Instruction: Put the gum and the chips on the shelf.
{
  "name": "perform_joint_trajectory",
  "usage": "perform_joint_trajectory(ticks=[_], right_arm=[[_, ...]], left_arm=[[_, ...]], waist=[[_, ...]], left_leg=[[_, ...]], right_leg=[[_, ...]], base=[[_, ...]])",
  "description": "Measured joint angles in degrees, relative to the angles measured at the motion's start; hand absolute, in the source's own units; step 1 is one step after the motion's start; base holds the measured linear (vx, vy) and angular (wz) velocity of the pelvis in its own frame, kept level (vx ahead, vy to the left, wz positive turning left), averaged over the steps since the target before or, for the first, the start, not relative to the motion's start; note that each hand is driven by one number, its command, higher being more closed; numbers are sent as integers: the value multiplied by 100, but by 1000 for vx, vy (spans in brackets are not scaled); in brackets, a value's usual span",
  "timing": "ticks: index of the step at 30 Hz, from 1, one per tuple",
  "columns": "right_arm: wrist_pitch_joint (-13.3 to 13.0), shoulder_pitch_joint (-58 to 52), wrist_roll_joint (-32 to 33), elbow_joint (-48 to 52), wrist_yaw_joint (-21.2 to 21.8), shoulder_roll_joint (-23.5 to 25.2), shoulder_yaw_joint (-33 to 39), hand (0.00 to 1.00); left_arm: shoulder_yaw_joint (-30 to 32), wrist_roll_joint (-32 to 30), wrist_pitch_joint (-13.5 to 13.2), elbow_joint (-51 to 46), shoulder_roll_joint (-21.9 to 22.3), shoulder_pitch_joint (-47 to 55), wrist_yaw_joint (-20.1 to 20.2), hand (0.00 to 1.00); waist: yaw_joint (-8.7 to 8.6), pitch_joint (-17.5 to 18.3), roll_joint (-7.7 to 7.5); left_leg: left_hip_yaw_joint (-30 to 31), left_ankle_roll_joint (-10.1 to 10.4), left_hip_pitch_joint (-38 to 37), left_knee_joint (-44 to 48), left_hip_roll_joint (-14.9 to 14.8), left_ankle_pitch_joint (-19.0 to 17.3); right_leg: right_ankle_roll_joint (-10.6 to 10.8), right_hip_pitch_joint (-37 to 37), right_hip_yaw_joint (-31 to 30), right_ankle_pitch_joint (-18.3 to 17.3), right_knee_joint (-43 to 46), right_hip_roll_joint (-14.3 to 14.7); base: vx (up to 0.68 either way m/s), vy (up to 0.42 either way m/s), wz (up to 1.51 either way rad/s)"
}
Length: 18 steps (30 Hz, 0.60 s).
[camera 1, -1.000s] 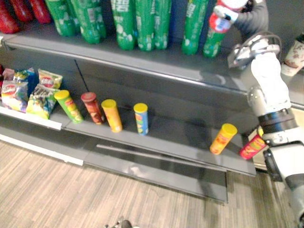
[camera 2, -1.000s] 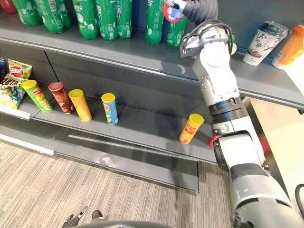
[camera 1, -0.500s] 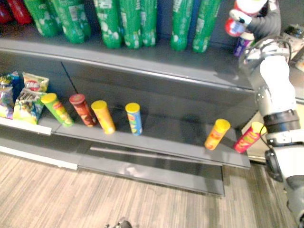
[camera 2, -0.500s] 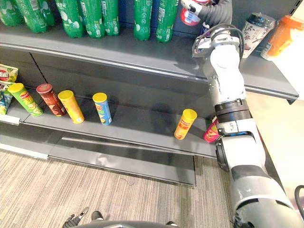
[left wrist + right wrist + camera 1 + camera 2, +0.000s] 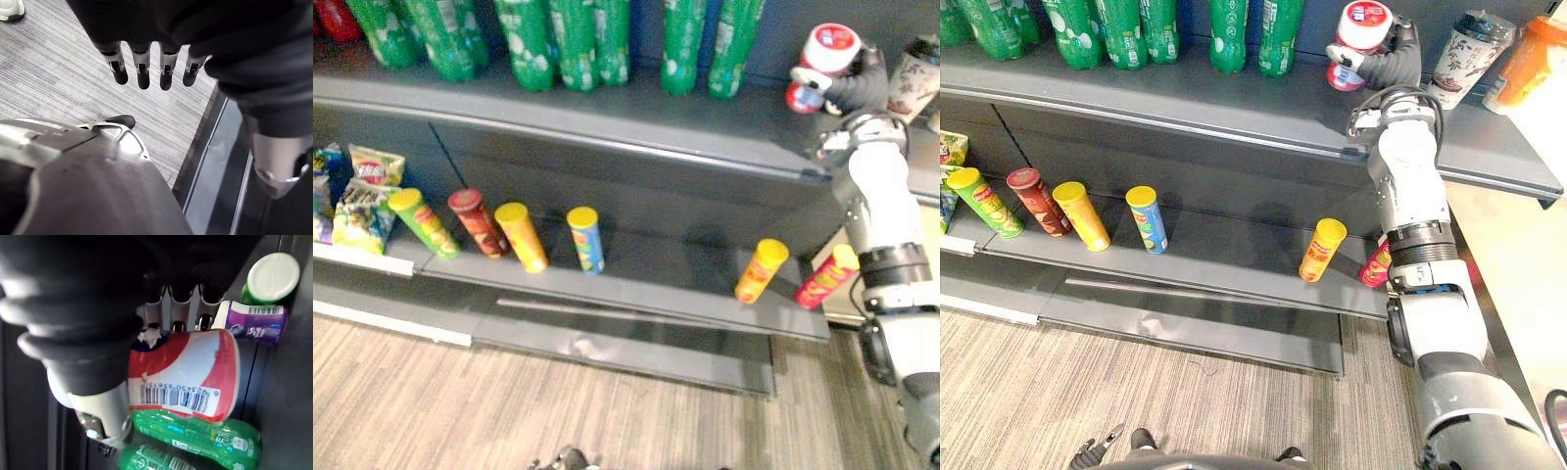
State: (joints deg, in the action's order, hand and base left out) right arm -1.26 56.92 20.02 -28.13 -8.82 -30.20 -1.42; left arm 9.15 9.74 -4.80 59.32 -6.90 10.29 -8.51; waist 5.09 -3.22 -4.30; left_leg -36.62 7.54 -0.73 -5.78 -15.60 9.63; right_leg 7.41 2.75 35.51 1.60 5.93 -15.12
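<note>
My right hand (image 5: 1397, 61) is shut on a red and white gum tub (image 5: 1361, 37), held tilted just above the upper shelf (image 5: 1234, 113), to the right of the green bottles. In the right wrist view the fingers (image 5: 178, 308) curl round the tub (image 5: 188, 374), with a purple tub (image 5: 254, 323) and a white-lidded green tub (image 5: 271, 279) beyond it. Several chips cans stand on the lower shelf (image 5: 646, 284): green (image 5: 423, 221), dark red (image 5: 478, 221), yellow (image 5: 521, 236), blue (image 5: 584, 238), orange (image 5: 760, 269) and a pink one (image 5: 825, 277) at the right end. My left hand (image 5: 143, 68) hangs open over the floor.
Green bottles (image 5: 568, 39) line the upper shelf on the left. A patterned cup (image 5: 1469, 49) and an orange bottle (image 5: 1528, 59) stand at its right end. Snack bags (image 5: 362, 196) lie at the lower shelf's left. Wood-grain floor (image 5: 460, 411) lies below.
The view has shifted. My right hand has carried the gum tub rightward, away from the last green bottle, and the tub's lid now faces up towards me.
</note>
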Motion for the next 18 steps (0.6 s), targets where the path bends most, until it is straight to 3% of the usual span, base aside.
perform_joint_trajectory(ticks=[18], right_arm=[[-22,-253,-429,-203,-205,217,837,100]], left_arm=[[-14,-203,1,0,-7,-56,-3,0]], waist=[[-13,-89,18]], left_leg=[[41,-1,31,-6,4,0]], right_leg=[[4,-1,26,3,-16,-2]], base=[[0,0,0]])
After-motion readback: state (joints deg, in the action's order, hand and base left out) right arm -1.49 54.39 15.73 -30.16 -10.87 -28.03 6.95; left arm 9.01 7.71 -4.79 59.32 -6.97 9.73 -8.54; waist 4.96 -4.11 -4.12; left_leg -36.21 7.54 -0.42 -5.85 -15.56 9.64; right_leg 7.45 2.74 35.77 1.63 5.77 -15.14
